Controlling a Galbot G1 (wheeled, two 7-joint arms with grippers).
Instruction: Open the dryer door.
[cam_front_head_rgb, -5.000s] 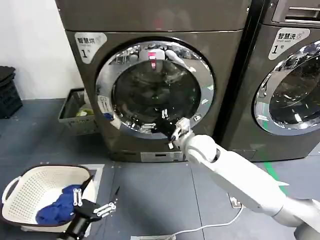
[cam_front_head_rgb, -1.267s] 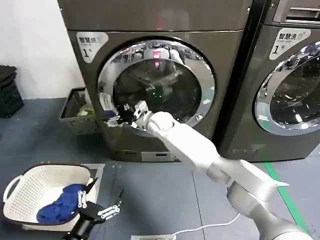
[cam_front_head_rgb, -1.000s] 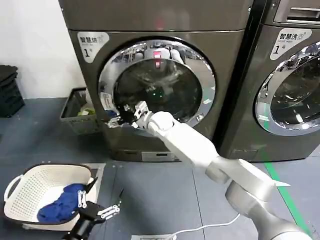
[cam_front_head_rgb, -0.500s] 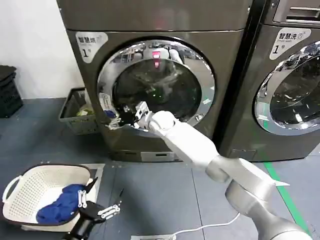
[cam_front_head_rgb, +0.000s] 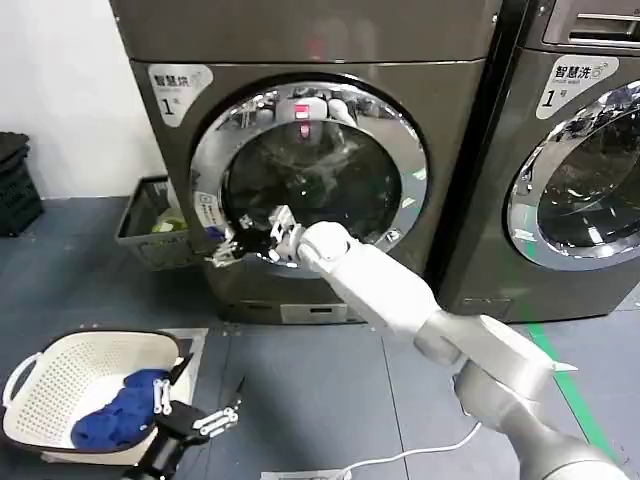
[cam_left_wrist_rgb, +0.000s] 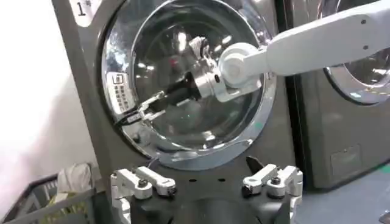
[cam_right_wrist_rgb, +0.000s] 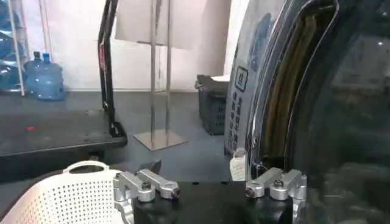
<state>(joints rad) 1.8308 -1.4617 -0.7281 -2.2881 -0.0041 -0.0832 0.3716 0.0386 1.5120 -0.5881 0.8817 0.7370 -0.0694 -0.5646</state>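
Note:
The dryer door (cam_front_head_rgb: 310, 180) is a big round porthole with a wide chrome ring, dark glass and a small blue-and-white sticker (cam_front_head_rgb: 207, 212) on its left rim. In the head view it looks shut against the dark grey dryer. My right gripper (cam_front_head_rgb: 228, 248) reaches to the door's lower left rim, just below the sticker, and it is open. In the right wrist view the rim's edge (cam_right_wrist_rgb: 255, 122) runs down between the spread fingertips of the right gripper (cam_right_wrist_rgb: 212, 187). My left gripper (cam_front_head_rgb: 195, 420) hangs open and empty low over the floor, facing the door (cam_left_wrist_rgb: 183, 79).
A second dark grey machine (cam_front_head_rgb: 580, 170) stands right of the dryer. A white laundry basket (cam_front_head_rgb: 40, 375) holding blue cloth sits on the floor at the front left. A grey crate (cam_front_head_rgb: 140, 235) stands beside the dryer. A white cable (cam_front_head_rgb: 420, 450) lies on the floor.
My right gripper has gone from the door's bottom middle along the rim to its lower left edge. In the last second it crept slightly left and down. The left arm stayed put.

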